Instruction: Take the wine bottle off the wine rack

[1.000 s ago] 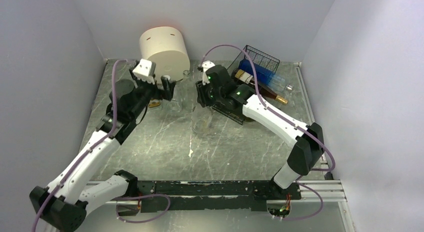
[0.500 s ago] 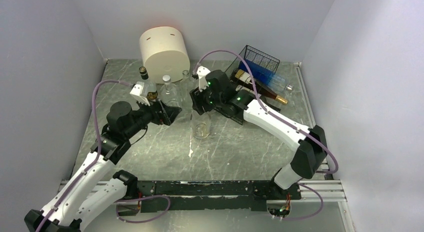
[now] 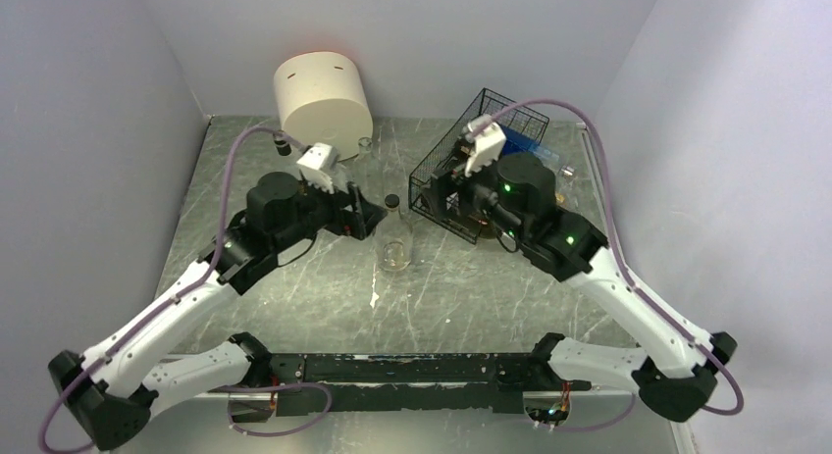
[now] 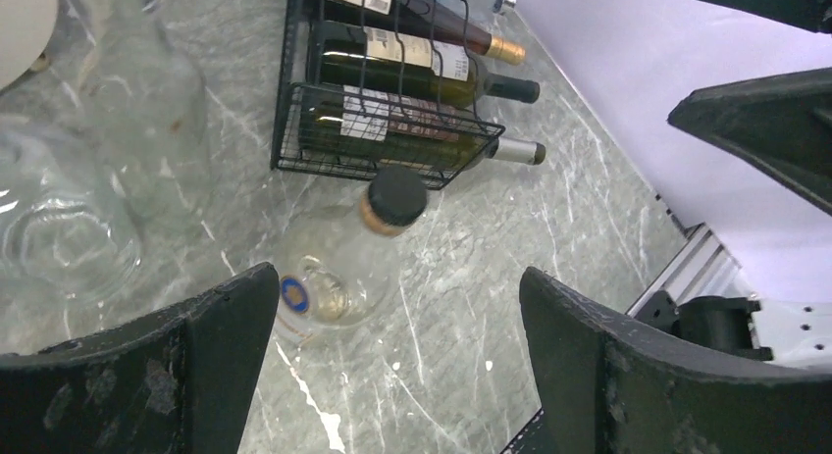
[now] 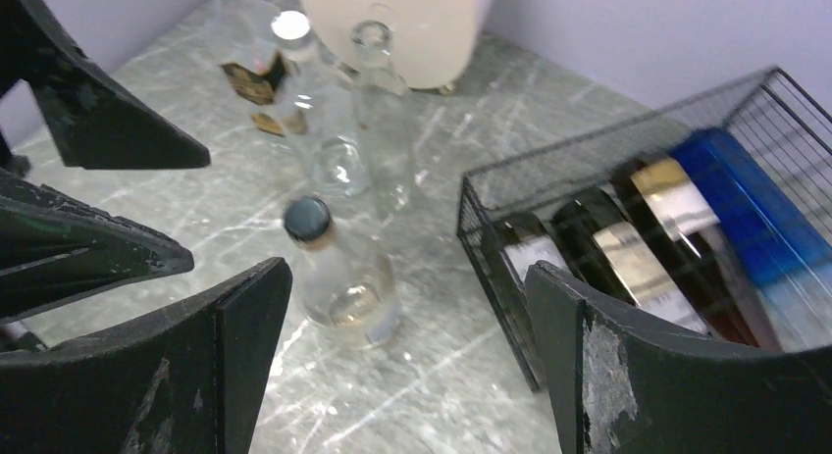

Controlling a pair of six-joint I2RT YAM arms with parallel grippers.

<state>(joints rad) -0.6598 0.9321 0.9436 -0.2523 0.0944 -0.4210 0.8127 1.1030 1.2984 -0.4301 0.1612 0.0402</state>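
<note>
The grey marble table [image 3: 294, 277] carries the wine rack [image 3: 437, 175], with dark wine bottles [image 5: 628, 258] lying in it. A clear bottle [image 3: 394, 240] stands upright just left of the rack, apparently not touching it. My left gripper [image 4: 397, 277] and right gripper [image 5: 407, 273] hover near that bottle, fingers spread wide and holding nothing.

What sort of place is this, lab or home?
Most likely a lab test cell: plain pale walls box in a marble-look tabletop, and the left arm and right arm are bolted to a rail at its near edge.
</note>
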